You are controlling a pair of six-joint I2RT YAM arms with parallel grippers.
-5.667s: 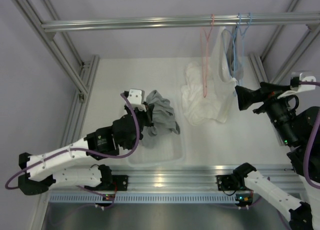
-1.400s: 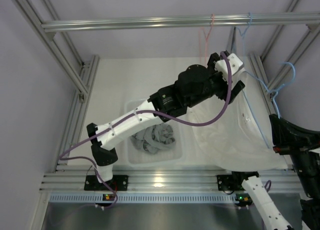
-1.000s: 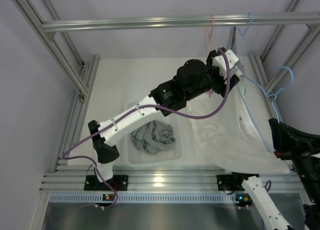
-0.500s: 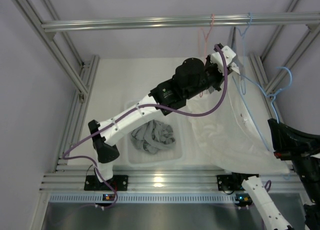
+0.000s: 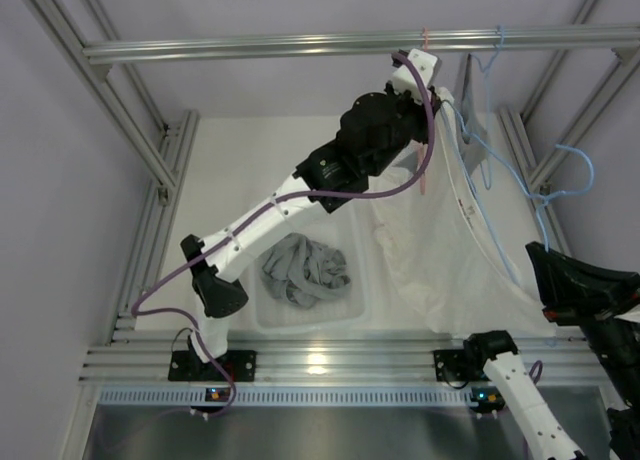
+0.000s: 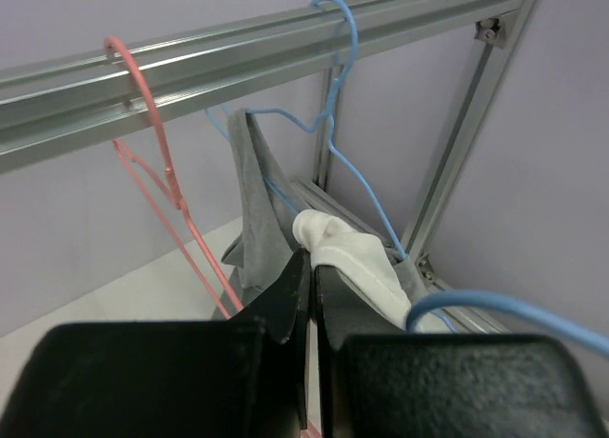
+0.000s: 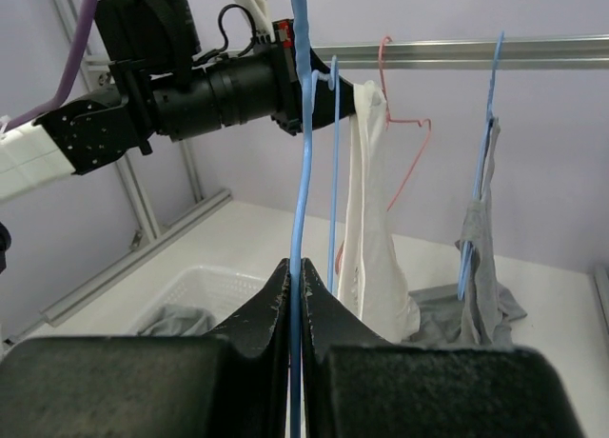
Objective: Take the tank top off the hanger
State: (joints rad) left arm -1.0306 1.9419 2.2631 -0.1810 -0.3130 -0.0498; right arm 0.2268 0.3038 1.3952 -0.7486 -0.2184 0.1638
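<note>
The white tank top (image 5: 450, 250) hangs from my left gripper. High by the rail, my left gripper (image 5: 438, 95) (image 6: 312, 257) is shut on a bunched strap of the tank top (image 6: 352, 257). At the right, my right gripper (image 5: 535, 258) (image 7: 297, 267) is shut on the wire of the blue hanger (image 5: 578, 160) (image 7: 303, 124). In the right wrist view the tank top (image 7: 366, 219) drapes from the left gripper beside the hanger wire. That hanger's wire also crosses the left wrist view at the lower right (image 6: 504, 309).
A second blue hanger (image 6: 333, 76) on the rail (image 5: 300, 46) carries a grey garment (image 6: 252, 200) (image 7: 485, 238). An empty pink hanger (image 6: 152, 152) (image 7: 409, 162) hangs left of it. A clear basket (image 5: 355, 305) of grey clothes sits under the left arm. Frame posts stand at both sides.
My left gripper closed on the tank top's strap and rose up and back toward the rail, the cloth hanging from it. The right gripper closed on the blue hanger.
</note>
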